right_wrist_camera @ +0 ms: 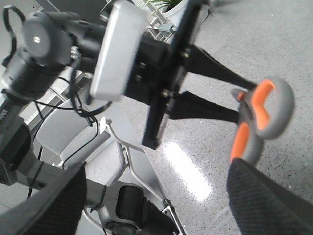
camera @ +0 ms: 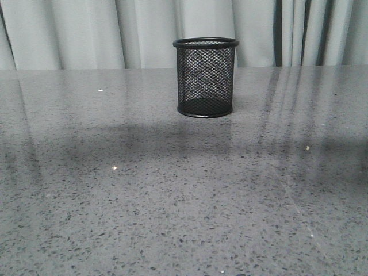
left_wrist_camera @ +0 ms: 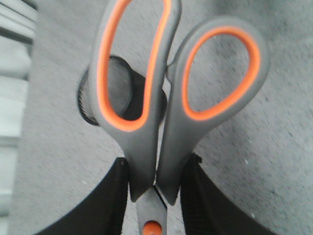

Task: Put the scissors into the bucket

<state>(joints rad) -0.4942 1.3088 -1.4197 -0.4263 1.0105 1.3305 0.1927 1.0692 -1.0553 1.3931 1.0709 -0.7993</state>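
Scissors point(left_wrist_camera: 161, 122) are clamped in the left gripper point(left_wrist_camera: 152, 196), handles outward. Bucket point(left_wrist_camera: 105, 93) is seen ahead, seemingly below. Right gripper point(right_wrist_camera: 146, 205) apparently spread, empty

The front view is evenly lit and fairly sharp, with the polished tabletop point(camera: 115, 201) mirroring the pale curtain point(camera: 86, 34) as soft vertical streaks, a broad dim shadow band lying across it below the bucket point(camera: 206, 77), and a few pinpoint glints. In the left wrist view the scissors point(left_wrist_camera: 161, 107) fill the frame so near the lens that their edges are soft, and the bucket point(left_wrist_camera: 120, 93) behind them is blurred. The right wrist view is mostly sharp, with a bright glare patch on the tabletop point(right_wrist_camera: 188, 169) and the scissors point(right_wrist_camera: 259, 122) blurred.
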